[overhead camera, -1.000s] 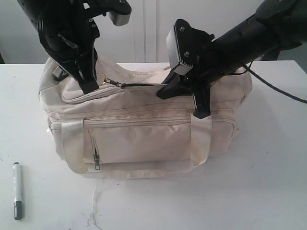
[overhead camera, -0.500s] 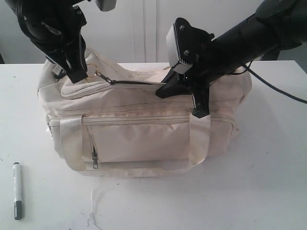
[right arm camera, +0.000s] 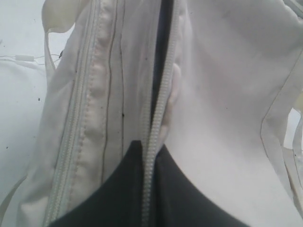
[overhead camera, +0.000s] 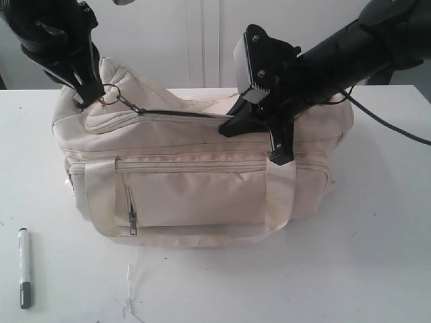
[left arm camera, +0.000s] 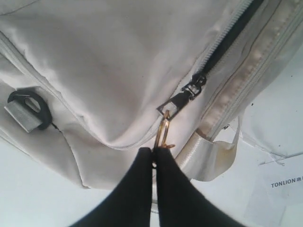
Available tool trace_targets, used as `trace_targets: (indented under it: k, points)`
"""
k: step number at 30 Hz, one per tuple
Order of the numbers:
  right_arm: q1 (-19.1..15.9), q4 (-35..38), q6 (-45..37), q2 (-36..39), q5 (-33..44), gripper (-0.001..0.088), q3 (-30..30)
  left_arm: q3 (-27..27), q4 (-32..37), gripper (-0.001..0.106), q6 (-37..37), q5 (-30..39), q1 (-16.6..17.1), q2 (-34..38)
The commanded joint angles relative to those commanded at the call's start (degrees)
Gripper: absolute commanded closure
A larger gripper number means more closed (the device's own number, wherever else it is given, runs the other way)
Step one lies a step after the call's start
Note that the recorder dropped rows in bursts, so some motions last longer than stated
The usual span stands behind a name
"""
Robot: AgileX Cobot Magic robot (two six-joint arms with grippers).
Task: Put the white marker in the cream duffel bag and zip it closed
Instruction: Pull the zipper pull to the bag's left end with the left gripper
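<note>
The white marker lies on the table at the lower left of the exterior view, well apart from the cream duffel bag. The bag stands mid-table with its top zip partly open. My left gripper has its fingers pressed together on the gold ring of the zip pull at the bag's left end. That arm comes down steeply from above, and its upper part is cut off by the frame edge. My right gripper reaches in at a slant from the right and is pinched tight on the bag's zip edge near the middle. The gap shows only dark, so I cannot make out the inside.
</note>
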Motion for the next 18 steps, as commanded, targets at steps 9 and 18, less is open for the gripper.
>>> trace_targets:
  k: [9, 18]
  points:
    - [0.00, -0.11, 0.00, 0.00, -0.18, 0.0868, 0.00, 0.00, -0.05, 0.105, 0.00, 0.00, 2.88, -0.10]
    - [0.00, -0.55, 0.00, 0.00, -0.28, 0.0868, 0.00, 0.00, 0.86, 0.105, 1.00, 0.00, 2.88, -0.10]
